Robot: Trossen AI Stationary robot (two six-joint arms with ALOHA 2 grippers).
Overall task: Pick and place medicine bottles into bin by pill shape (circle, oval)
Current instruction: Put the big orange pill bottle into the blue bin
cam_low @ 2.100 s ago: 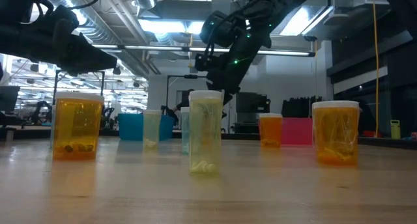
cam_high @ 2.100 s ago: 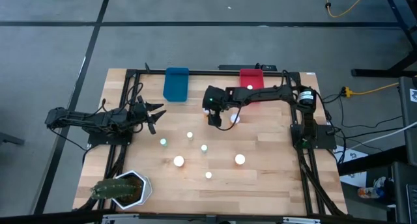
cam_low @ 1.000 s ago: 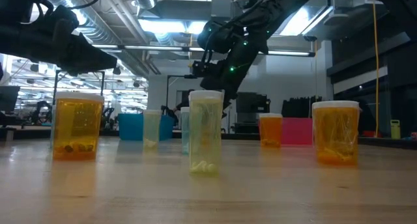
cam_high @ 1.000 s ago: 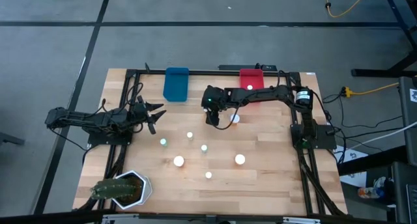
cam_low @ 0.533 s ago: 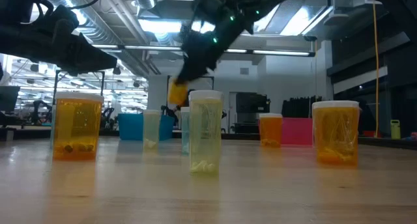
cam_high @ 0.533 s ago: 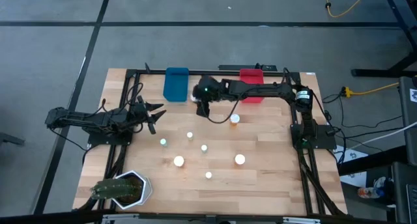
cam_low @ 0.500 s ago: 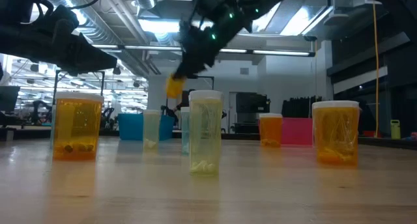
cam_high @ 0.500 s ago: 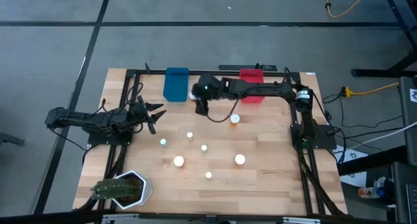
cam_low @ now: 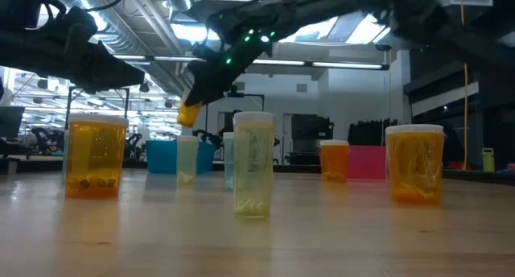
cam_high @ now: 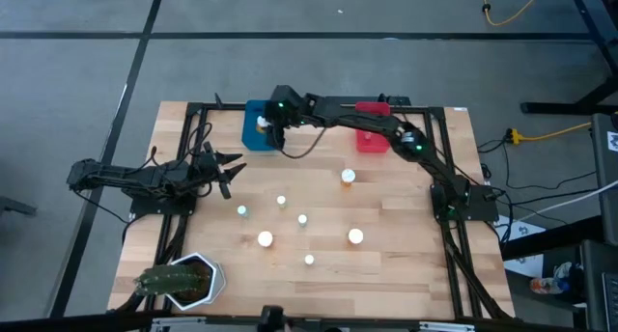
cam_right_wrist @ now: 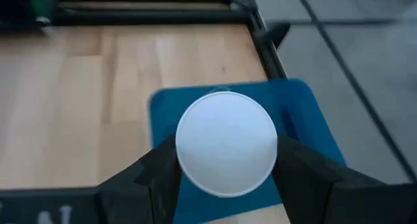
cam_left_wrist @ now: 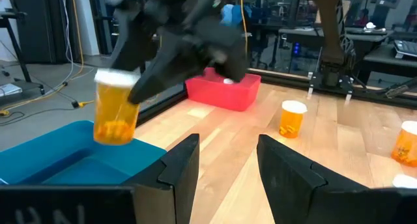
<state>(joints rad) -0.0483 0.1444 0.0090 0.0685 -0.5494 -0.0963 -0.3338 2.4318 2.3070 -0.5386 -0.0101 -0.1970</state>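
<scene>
Amber bottle, pinched in the right pincer, has travelled from mid-desk to above the blue bin; release is judged next; left pincer spread, idle

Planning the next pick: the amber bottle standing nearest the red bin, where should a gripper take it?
Grip the amber bottle around its body just under the white cap, coming straight down from above. It stands upright and apart from the other bottles, so fingers fit on either side.

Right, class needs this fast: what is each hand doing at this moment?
Left hand: open, empty, waiting at the table's left side.
Right hand: closed on an amber bottle, held above the blue bin.
</scene>
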